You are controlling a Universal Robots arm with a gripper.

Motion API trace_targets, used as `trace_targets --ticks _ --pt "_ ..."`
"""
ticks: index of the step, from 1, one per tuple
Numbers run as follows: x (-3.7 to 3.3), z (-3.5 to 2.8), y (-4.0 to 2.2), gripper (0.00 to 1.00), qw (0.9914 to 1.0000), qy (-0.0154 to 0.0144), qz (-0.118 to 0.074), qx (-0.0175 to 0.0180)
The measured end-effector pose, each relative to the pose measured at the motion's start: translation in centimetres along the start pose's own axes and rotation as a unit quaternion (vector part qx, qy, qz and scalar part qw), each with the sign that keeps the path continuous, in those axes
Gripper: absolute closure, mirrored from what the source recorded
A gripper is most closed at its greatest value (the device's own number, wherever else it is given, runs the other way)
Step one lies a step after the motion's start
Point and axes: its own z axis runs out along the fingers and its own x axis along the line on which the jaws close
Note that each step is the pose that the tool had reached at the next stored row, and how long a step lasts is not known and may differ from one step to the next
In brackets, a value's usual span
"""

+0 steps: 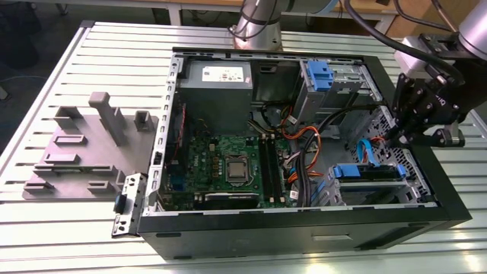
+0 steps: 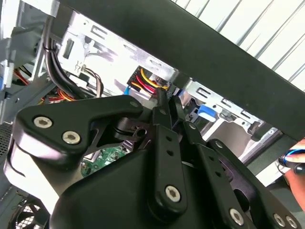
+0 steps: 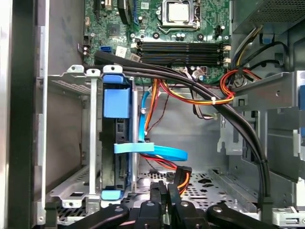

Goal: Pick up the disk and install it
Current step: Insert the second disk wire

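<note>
The disk (image 1: 364, 172) sits inside the drive cage (image 1: 373, 191) at the near corner of the open computer case, on the exterior view's right. Its bright blue carrier faces up. In the first wrist view the disk (image 3: 116, 138) stands edge-on in the cage slot, with a blue flat cable (image 3: 152, 150) crossing it. My gripper (image 1: 396, 136) hangs just above and beyond the cage, next to the case wall, apart from the disk. Its fingers (image 2: 166, 102) are nearly closed, most likely with something thin between them, and the gripper (image 3: 165, 191) looks the same in the first wrist view.
The black case wall (image 1: 426, 171) stands close beside the gripper. Black and orange cable bundles (image 3: 200, 90) run across the case near the cage. A motherboard (image 1: 228, 165) and a grey power supply (image 1: 216, 85) fill the case's middle. A grey fixture plate (image 1: 84, 148) lies on the exterior view's left.
</note>
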Motion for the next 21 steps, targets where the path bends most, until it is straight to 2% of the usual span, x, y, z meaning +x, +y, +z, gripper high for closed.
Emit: trace_targets --ticks 9,21 --pt "1.69 -0.02 0.16 0.82 1.0 -0.0002 0.0 0.0001" --pt "1.75 -0.01 0.45 0.82 1.0 -0.0001 0.0 0.0001"
